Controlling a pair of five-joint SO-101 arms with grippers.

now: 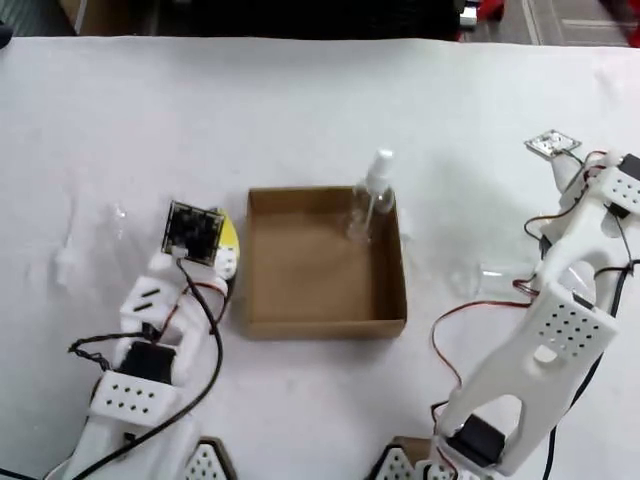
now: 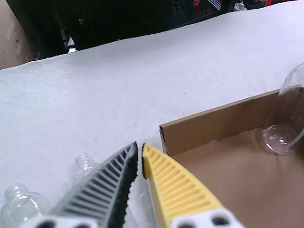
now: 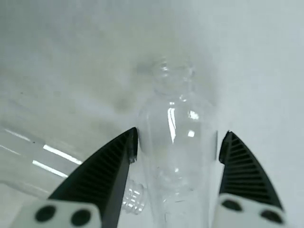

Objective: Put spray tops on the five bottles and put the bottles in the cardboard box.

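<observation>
High view has the cardboard box (image 1: pixel 310 275) at mid-bench (image 1: pixel 300 110), with one spray-topped bottle (image 1: pixel 372 205) standing upright in its far right corner. The left tool (image 2: pixel 140 156), fingers pressed together, sits just beside the box's left wall. Two open-necked bottles (image 2: pixel 85 164) (image 2: pixel 19 199) are on the bench to its left. The right tool (image 3: pixel 179 134) is spread, fingers either side of a lying bottle (image 3: pixel 176 111), right of the box.
</observation>
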